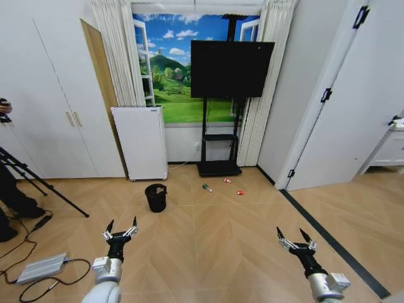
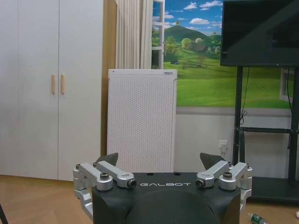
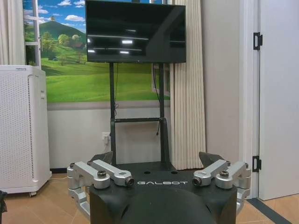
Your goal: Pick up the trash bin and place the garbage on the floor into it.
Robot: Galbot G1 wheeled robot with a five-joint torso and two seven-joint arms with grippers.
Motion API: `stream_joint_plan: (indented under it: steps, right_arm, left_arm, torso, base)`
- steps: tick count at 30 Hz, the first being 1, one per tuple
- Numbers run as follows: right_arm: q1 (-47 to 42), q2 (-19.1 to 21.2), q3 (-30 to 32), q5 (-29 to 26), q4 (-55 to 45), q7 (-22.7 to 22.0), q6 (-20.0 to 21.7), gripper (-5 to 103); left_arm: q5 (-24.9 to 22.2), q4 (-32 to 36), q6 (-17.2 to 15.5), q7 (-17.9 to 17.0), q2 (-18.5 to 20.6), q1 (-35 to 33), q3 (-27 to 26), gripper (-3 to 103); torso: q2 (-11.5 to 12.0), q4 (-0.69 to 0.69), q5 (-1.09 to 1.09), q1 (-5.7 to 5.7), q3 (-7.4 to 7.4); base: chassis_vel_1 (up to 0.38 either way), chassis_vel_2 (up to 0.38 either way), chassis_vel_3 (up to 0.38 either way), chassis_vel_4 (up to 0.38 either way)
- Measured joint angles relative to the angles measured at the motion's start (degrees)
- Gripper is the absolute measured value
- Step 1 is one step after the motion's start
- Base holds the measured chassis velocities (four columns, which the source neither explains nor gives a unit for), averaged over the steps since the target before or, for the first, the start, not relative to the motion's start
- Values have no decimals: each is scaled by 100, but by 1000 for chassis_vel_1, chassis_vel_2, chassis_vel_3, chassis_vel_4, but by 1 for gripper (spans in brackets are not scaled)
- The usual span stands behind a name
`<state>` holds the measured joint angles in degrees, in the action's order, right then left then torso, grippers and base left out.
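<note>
Trash bin (image 1: 156,197) stands untouched on the floor, head view; garbage (image 1: 206,187) lies just beyond, uncollected. Left gripper (image 1: 120,230) and right gripper (image 1: 295,240) hover well short, jaws spread. Wrist views confirm both empty; nothing done.

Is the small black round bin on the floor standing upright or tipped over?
Upright: the small black round trash bin stands on its base on the wooden floor, open rim facing up.

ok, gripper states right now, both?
Left gripper: open, empty, held over the floor.
Right gripper: open, empty, held over the floor.
</note>
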<state>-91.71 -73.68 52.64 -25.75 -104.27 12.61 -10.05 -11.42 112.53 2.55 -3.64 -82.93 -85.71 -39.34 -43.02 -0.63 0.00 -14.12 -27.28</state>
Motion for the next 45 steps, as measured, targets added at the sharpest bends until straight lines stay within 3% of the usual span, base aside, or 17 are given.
stream_joint_plan:
  steps: [14,17,21,29,45]
  right_arm:
    - [-55,-11,54,-17,0,59,-134,101]
    - [-72,12,82,-30,42,-45,-83,91]
    - [-96,15,91,-31,61,-65,-70,88]
    - [-66,19,50,-65,87,-27,-75,97]
    - [93,32,-36,-71,135,-22,30,100]
  left_arm:
    - [13,38,21,-1,-14,-67,6,99]
    - [49,71,65,-2,-46,-135,11,99]
    - [53,86,95,-2,-57,-171,-2,99]
    - [77,49,158,0,-97,-203,-20,103]
    - [75,-83,129,4,-79,-62,3,99]
  torso:
    - [0,0,0,0,0]
    - [0,0,0,0,0]
    - [0,0,0,1,1]
    - [-1,1,1,1,1]
    - [0,-1,0,0,1]
  base:
    - [0,0,0,0]
    - [0,0,0,0]
    - [-43,37,35,-18]
    - [-136,148,151,-137]
    - [-269,274,269,-271]
